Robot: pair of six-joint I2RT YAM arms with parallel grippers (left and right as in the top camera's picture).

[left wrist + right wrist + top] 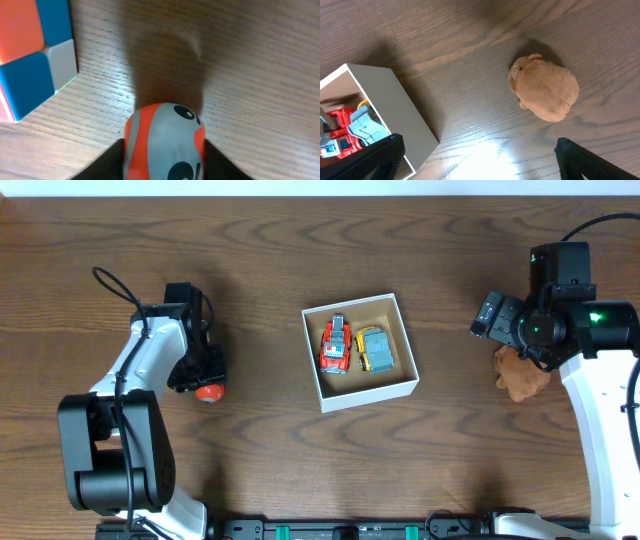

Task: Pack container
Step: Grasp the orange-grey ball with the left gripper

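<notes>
Wood-grain surface (300, 470) carried the container (370, 393) at its centre, two toy vehicles (348, 348) inside. Left hand (164, 167) pinched an orange-and-grey ball toy (165, 130), seemingly the pickup step; next, a lift toward the container. Right hand (480, 157) gaped wide, empty.

table (260, 240) holds container (368, 397), ball (208, 392), brown toy (522, 378)

small square white container (368, 393), brown inside, slightly askew mid table (250, 260); red toy (335, 346) and blue-grey toy (375, 349) inside
</notes>
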